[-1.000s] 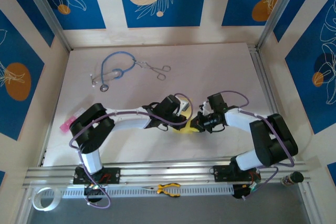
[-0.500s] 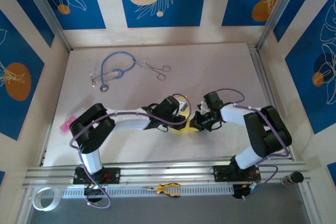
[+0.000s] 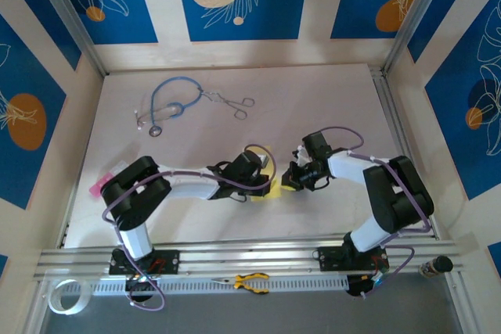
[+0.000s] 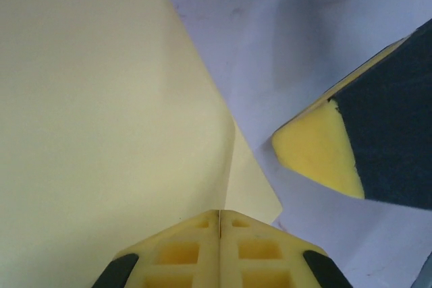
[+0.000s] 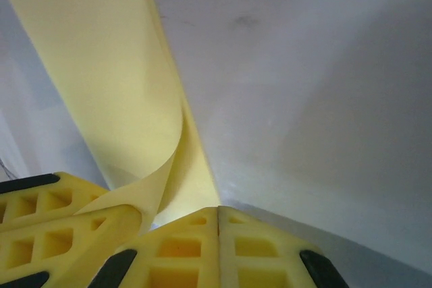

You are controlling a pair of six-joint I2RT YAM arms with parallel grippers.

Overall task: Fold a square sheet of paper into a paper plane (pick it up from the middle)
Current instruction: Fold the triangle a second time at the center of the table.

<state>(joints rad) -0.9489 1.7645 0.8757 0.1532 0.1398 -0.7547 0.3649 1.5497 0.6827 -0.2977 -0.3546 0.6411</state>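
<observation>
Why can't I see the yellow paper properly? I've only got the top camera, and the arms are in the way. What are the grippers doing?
Observer: On the left wrist camera the left gripper has its jaws shut tight, with the tips right at the edge of the square sheet of paper.
Operator: Is the paper lying flat?
Observer: Not all of it. On the right wrist camera one edge curls up in a loop beside the shut right gripper.
Operator: Is it a plane yet?
Observer: No. On the left wrist camera it is a wide sheet, with one layer lying over another near the tips.
</observation>
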